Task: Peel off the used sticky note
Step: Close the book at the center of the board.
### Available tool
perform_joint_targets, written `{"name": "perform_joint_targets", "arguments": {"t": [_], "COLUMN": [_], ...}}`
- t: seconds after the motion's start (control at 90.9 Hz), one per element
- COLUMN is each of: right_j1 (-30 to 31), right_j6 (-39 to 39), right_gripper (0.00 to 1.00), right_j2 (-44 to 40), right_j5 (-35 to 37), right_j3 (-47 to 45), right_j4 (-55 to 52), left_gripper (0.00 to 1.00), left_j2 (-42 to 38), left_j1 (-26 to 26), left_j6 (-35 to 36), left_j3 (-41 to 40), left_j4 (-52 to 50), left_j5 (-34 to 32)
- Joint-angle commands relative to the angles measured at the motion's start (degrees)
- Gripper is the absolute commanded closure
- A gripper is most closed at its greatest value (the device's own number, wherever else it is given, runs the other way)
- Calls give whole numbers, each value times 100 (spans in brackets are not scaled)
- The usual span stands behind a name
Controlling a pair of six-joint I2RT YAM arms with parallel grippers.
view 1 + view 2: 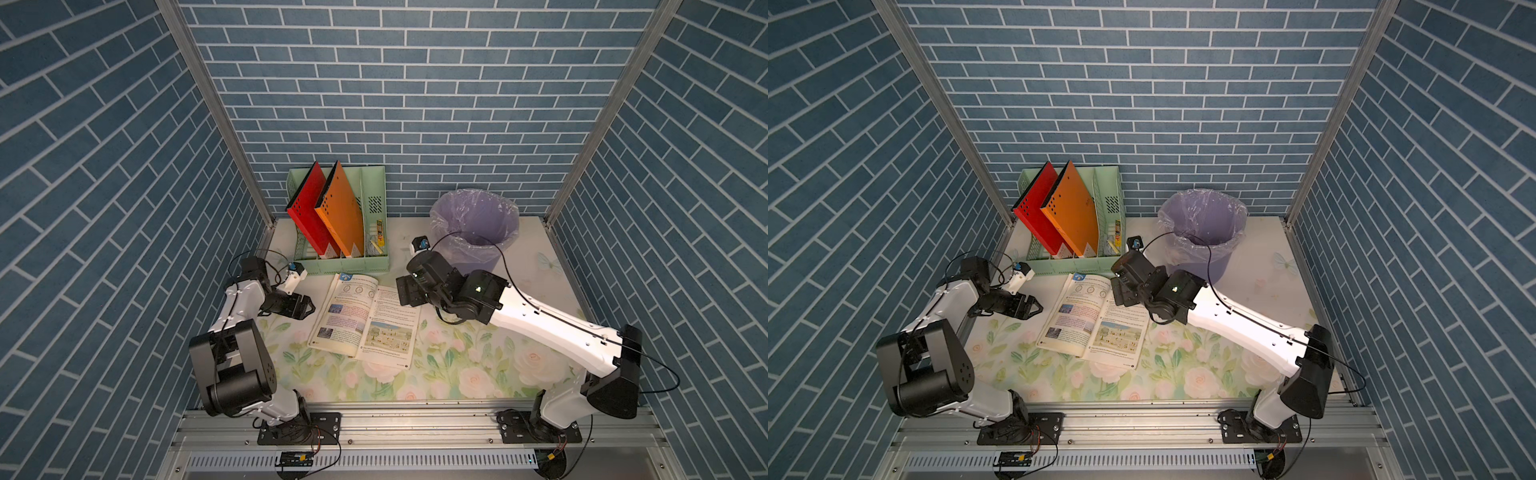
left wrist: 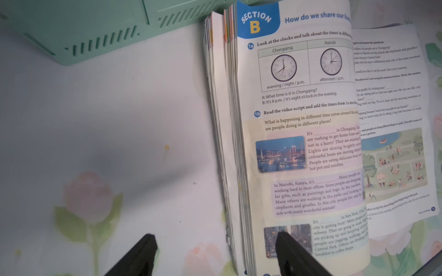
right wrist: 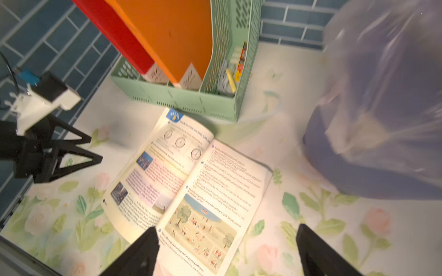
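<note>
An open textbook (image 1: 365,320) lies flat on the flowered tabletop, seen in both top views and in both wrist views (image 2: 299,143) (image 3: 186,186). No sticky note shows on its open pages; it is hidden or out of view. My left gripper (image 1: 308,307) (image 2: 215,235) is open at the book's left edge. One finger is over the left page and the other over the bare table. My right gripper (image 1: 402,291) (image 3: 227,228) is open above the book's right page, with nothing between its fingers.
A green file rack (image 1: 345,264) holding a red folder (image 1: 309,208) and an orange folder (image 1: 340,208) stands just behind the book. A purple bin (image 1: 473,224) lined with clear plastic stands at the back right. Blue brick walls close in three sides.
</note>
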Motion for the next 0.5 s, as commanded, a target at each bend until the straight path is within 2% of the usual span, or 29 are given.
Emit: {"name": "perform_joint_targets", "arguments": {"t": [0.0,0.165,0.484], "right_j1": [-19,-59,-544], "right_j6": [1337,1818,1832], "right_gripper": [8,7,8], "right_j2": [-274,-219,271], "right_j5": [-1135,-1627,-2327], "right_j3": [-1202,-2325,-2951], "right_j4": [1624,2691,3602], "left_gripper": [18,18,18], "left_j2": [187,567,925], "left_j1": [0,-64,-246], "left_j6": [-395,-911,-1482], "left_j3": [-255,-421,-598], "left_j4": [264,748,1477], "left_j5": [752,1002,815]}}
